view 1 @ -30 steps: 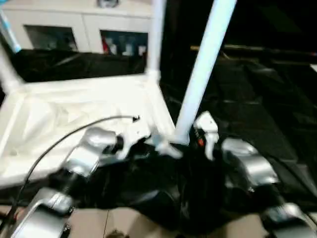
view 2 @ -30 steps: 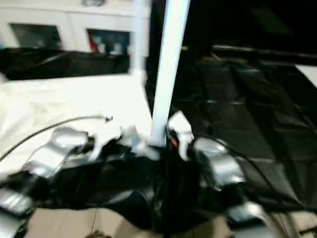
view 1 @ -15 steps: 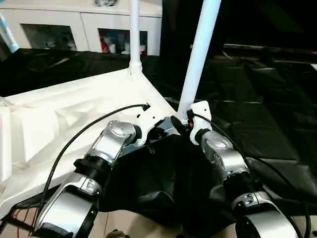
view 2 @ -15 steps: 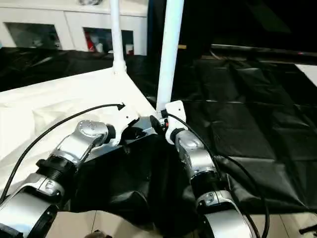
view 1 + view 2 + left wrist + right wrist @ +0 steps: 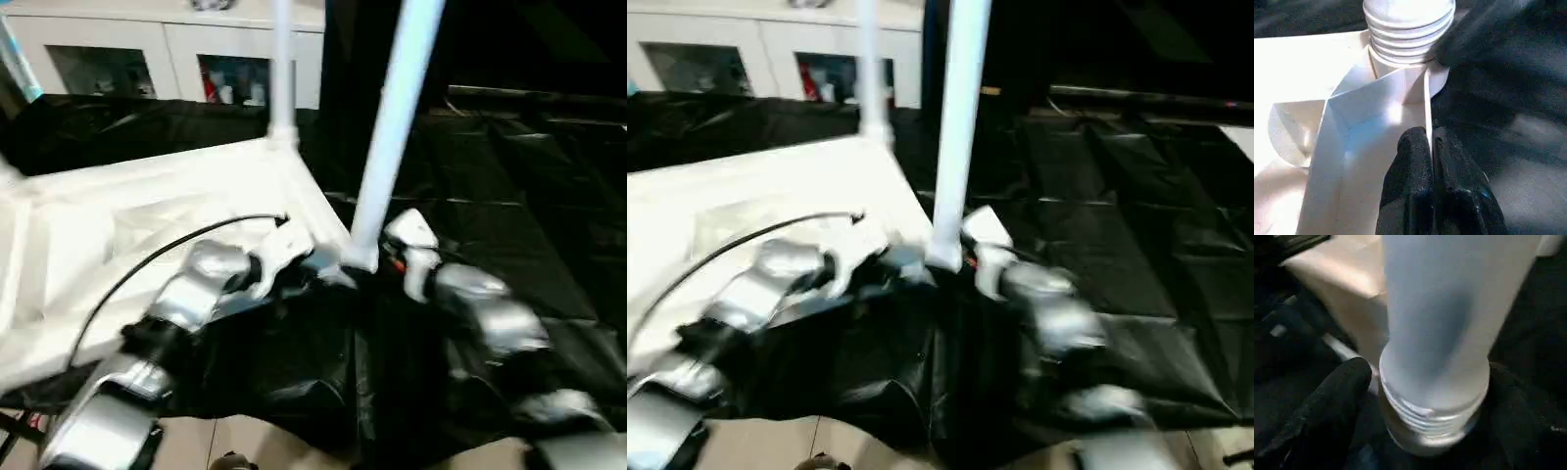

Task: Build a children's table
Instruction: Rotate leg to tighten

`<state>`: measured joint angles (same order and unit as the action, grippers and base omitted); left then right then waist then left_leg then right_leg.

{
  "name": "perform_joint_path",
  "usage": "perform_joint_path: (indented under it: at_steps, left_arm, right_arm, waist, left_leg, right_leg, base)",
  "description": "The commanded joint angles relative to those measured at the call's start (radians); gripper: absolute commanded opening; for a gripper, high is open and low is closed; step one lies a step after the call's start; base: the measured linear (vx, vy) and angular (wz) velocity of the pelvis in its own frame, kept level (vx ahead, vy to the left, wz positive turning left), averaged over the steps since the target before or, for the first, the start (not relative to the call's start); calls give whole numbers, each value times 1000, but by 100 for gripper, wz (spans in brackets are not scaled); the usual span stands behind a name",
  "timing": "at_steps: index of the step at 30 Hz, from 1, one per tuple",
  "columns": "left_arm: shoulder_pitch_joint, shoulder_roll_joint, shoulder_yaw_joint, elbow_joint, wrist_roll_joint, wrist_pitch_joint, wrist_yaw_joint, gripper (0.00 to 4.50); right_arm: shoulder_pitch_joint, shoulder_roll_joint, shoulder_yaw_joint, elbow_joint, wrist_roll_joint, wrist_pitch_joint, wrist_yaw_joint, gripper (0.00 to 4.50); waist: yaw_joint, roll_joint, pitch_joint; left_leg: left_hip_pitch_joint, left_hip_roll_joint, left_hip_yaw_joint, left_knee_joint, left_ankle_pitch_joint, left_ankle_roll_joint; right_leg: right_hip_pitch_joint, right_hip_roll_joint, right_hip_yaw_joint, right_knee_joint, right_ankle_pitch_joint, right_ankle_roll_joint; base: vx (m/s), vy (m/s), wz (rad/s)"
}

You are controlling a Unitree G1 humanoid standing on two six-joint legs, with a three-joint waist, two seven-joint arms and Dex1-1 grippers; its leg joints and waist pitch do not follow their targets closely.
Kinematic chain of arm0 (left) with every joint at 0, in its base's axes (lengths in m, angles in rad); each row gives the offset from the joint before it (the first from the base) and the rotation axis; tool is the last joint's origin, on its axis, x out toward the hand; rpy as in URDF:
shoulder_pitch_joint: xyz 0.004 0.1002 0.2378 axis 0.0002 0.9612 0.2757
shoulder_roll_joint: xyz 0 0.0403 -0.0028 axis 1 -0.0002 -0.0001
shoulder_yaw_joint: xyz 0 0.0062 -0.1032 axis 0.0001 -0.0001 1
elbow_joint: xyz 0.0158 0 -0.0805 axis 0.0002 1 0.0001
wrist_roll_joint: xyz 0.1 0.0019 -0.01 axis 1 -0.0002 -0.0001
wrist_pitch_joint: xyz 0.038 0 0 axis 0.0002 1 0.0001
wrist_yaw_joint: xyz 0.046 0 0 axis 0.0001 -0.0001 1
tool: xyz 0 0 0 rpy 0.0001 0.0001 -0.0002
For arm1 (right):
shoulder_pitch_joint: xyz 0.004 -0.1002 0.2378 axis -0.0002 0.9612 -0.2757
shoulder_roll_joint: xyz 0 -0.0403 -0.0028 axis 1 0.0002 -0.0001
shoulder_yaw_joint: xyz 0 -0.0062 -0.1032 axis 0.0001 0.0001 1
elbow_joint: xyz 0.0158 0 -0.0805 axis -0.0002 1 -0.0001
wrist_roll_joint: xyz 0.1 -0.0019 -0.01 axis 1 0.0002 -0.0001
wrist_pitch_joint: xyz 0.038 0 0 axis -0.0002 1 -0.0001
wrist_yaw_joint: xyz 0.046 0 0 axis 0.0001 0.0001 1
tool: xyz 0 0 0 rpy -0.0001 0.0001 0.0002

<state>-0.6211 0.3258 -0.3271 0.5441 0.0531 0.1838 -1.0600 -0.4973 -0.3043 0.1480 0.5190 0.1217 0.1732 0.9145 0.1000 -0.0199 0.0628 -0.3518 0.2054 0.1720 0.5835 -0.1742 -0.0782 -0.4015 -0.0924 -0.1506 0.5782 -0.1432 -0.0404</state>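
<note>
The children's table lies upside down on black sheeting, its white top point(image 5: 147, 215) showing the ribbed underside. A near-corner leg point(image 5: 392, 127) stands upright, and its threaded base point(image 5: 1408, 29) sits in the corner socket. Another leg point(image 5: 282, 69) rises at the far corner and a third point(image 5: 12, 64) at the far left. My left gripper point(image 5: 1429, 139) is shut on the top's thin rim wall point(image 5: 1427, 98), just beside that socket. My right gripper point(image 5: 1435, 396) is open, with one black finger point(image 5: 1337, 406) on each side of the leg's base point(image 5: 1435, 426).
A white cabinet with glass doors point(image 5: 147, 49) stands behind the table. Black sheeting point(image 5: 509, 196) covers the ground to the right and front. A black cable point(image 5: 167, 259) arcs over my left forearm. Pale floor point(image 5: 255, 446) shows at the near edge.
The head camera has shaken and shifted. Both grippers have stayed at the near corner by the leg's foot, and my right forearm has swung slightly out to the right.
</note>
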Motion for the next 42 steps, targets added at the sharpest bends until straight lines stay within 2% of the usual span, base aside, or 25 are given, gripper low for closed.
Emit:
perform_joint_path:
  at_steps: [1,2,7,9,11,14,20,25,27,31,32,33,35,36,37,38,41,42]
  left_arm:
    - [3,-12,-21,-46,-46,-43,-53,0]
    - [7,-3,-23,-53,-51,-45,-74,0]
    - [28,38,-33,-86,-60,-42,-153,0]
    - [33,46,-30,-92,-62,-46,-166,0]
    - [36,49,-28,-94,-63,-47,-172,0]
    - [40,55,-26,-96,-64,-49,-179,0]
    - [47,56,-21,-102,-64,-43,-175,0]
    - [43,45,-11,-91,-60,-34,-149,0]
    - [30,28,-1,-70,-56,-25,-117,0]
    - [-36,-55,40,14,-42,24,42,0]
    - [-51,-74,45,33,-37,34,72,0]
    - [-62,-86,47,46,-35,40,91,0]
    - [-93,-122,56,87,-23,56,165,0]
    - [-94,-123,56,88,-22,56,167,0]
    - [-118,-152,62,118,-13,62,222,0]
    - [-140,-180,70,149,-3,66,275,0]
    - [-161,-203,77,179,6,62,315,0]
    - [-171,-214,78,193,10,57,329,0]
  right_arm:
    - [6,-14,21,-41,19,13,66,391]
    - [11,-29,28,-55,25,20,94,391]
    - [28,-78,62,-105,45,56,203,391]
    - [33,-88,70,-115,44,62,221,357]
    - [35,-91,71,-121,44,67,230,355]
    - [38,-90,74,-129,43,75,236,316]
    - [47,-80,78,-136,52,87,230,279]
    - [59,-57,67,-128,47,86,188,273]
    - [61,-33,49,-113,45,85,139,273]
    - [23,80,-35,13,17,98,-153,272]
    - [13,104,-51,39,16,98,-208,272]
    - [5,120,-62,57,15,97,-244,272]
    - [-18,165,-95,110,9,98,-367,272]
    - [-19,167,-95,112,9,98,-371,272]
    - [-38,199,-103,147,-5,90,-447,272]
    - [-57,229,-105,178,-24,78,-510,272]
    - [-83,259,-102,215,-49,54,-573,272]
    - [-103,277,-101,241,-62,32,-612,272]
  waist:
    - [1,2,-75]
    - [4,3,-75]
    - [8,4,-75]
    - [10,1,-75]
    - [11,1,-76]
    - [12,0,-76]
    - [12,-2,-75]
    - [10,-3,-75]
    - [8,-1,-73]
    - [-3,2,-71]
    - [-8,1,-70]
    - [-13,5,-70]
    - [-17,3,-72]
    - [-19,3,-72]
    - [-17,13,-73]
    - [-20,8,-74]
    - [-16,10,-78]
    - [-16,9,-80]
  left_leg:
    - [4,32,-6,-63,-237,52]
    - [7,34,-7,-63,-250,44]
    - [7,36,-8,-64,-250,43]
    - [6,34,-7,-63,-246,42]
    - [6,34,-8,-63,-241,39]
    - [6,35,-8,-63,-238,38]
    - [6,33,-8,-62,-235,37]
    - [5,32,-8,-62,-236,35]
    - [7,32,-8,-63,-250,31]
    - [15,24,-12,-58,-284,5]
    - [14,22,-10,-58,-288,6]
    - [15,22,-13,-57,-298,0]
    - [13,21,-15,-56,-300,6]
    - [12,21,-13,-56,-296,8]
    - [14,22,-16,-56,-294,4]
    - [12,22,-14,-58,-288,5]
    - [12,22,-11,-58,-272,10]
    - [8,22,-11,-59,-254,14]
  right_leg:
    - [59,-71,67,-76,-367,-114]
    - [59,-72,65,-79,-400,-109]
    - [58,-71,66,-77,-393,-110]
    - [59,-71,65,-77,-397,-107]
    - [59,-71,64,-77,-399,-106]
    - [58,-70,65,-76,-391,-106]
    - [58,-72,64,-79,-419,-92]
    - [58,-72,62,-82,-432,-82]
    - [54,-72,61,-86,-453,-77]
    - [51,-74,50,-100,-534,-53]
    - [49,-72,49,-104,-546,-48]
    - [49,-73,45,-107,-560,-39]
    - [51,-73,43,-110,-560,-26]
    - [49,-73,45,-110,-555,-27]
    - [50,-75,45,-106,-543,-32]
    - [48,-71,48,-105,-518,-39]
    - [50,-73,54,-97,-469,-59]
    - [53,-73,56,-92,-444,-68]
  base:
    - [0,0,0]
    - [0,0,0]
    - [0,0,0]
    - [0,0,0]
    - [0,0,0]
    - [0,0,0]
    - [0,0,0]
    - [0,0,0]
    - [0,0,0]
    - [0,0,0]
    - [0,0,0]
    - [0,0,0]
    - [0,0,0]
    - [0,0,0]
    - [0,0,0]
    - [0,0,0]
    - [0,0,0]
    - [0,0,0]
